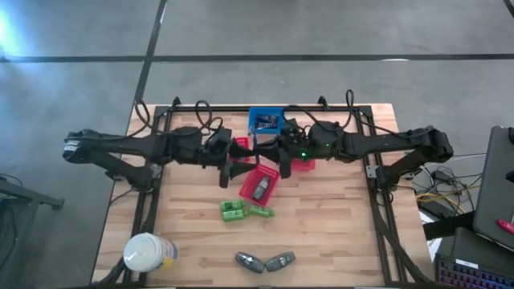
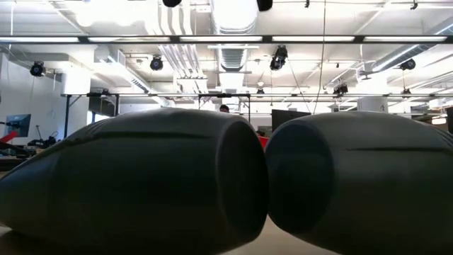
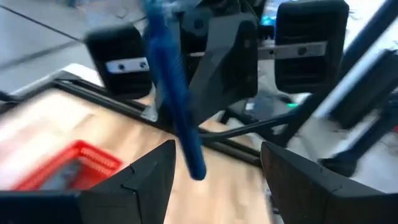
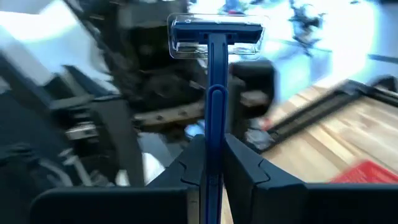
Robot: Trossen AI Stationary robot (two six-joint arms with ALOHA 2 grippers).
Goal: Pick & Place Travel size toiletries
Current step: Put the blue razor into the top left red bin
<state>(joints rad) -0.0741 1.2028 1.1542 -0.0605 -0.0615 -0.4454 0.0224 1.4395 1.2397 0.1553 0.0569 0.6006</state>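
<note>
A blue razor (image 4: 211,93) stands upright in the right tool (image 4: 210,171), whose two dark fingers are pressed together on its handle; the clear-capped head (image 4: 216,34) sits at the top, well above the fingers. The left wrist view shows the same blue handle (image 3: 174,93) hanging just ahead of the left tool (image 3: 217,180), whose fingers are spread apart with the handle's end between and beyond them, not touching either.

From above, both arms reach in from the sides and meet over the far middle of the table (image 1: 337,233), the left tool (image 1: 233,168) and right tool (image 1: 277,156) close together. Just under them a red basket (image 1: 269,172) lies tilted with a grey bottle (image 1: 259,191) in it; another bit of red basket (image 1: 303,165) peeps out beneath the right arm, and a blue basket (image 1: 265,120) sits at the far edge. Nearer, three green pieces (image 1: 245,211) lie close together on the bare wood. At the near edge two more grey bottles (image 1: 265,262) lie end to end, touching; the low view is filled by this pair (image 2: 141,180). A white-topped round container (image 1: 147,251) stands at the near left corner. No writing can be read on any of these.
</note>
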